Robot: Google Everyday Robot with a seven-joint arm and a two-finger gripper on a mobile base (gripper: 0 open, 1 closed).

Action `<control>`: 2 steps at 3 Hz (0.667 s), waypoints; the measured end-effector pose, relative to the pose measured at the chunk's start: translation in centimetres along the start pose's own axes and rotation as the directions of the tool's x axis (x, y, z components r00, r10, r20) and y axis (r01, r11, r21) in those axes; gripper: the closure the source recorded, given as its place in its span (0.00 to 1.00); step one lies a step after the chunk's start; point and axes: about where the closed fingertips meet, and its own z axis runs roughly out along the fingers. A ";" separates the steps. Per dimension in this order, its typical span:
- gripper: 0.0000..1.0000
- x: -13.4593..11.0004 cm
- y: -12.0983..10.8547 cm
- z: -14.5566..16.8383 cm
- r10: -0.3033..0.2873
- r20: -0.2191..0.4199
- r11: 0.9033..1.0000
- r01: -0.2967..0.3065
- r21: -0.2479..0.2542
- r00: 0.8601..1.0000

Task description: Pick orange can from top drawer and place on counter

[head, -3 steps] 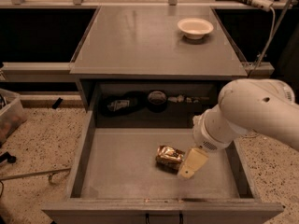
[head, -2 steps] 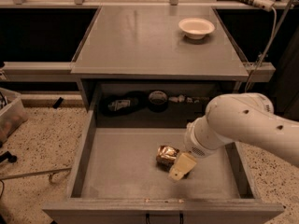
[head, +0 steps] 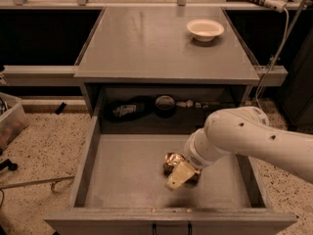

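The orange can (head: pixel 171 161) lies on its side on the grey floor of the open top drawer (head: pixel 127 175), right of the middle. My gripper (head: pixel 179 173) reaches down into the drawer from the right on its white arm (head: pixel 244 138). It sits right at the can and covers the can's right and front parts. The counter (head: pixel 146 43) is the grey top above the drawer.
A white bowl (head: pixel 205 29) stands at the back right of the counter. Dark items (head: pixel 128 109) and a round part (head: pixel 165 103) lie in the recess behind the drawer. A cable (head: pixel 279 48) hangs at the right. A plastic bin (head: pixel 10 121) is on the speckled floor at the left.
My arm has swung left and lower into the drawer, so the gripper moved from beside the can to right over it. The can has stayed in place.
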 end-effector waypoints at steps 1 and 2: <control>0.00 0.1 0.0 -0.1 -0.004 -0.002 1.000 0.004 0.000 1.000; 0.00 0.4 -0.7 0.5 0.008 0.003 1.000 -0.008 0.013 1.000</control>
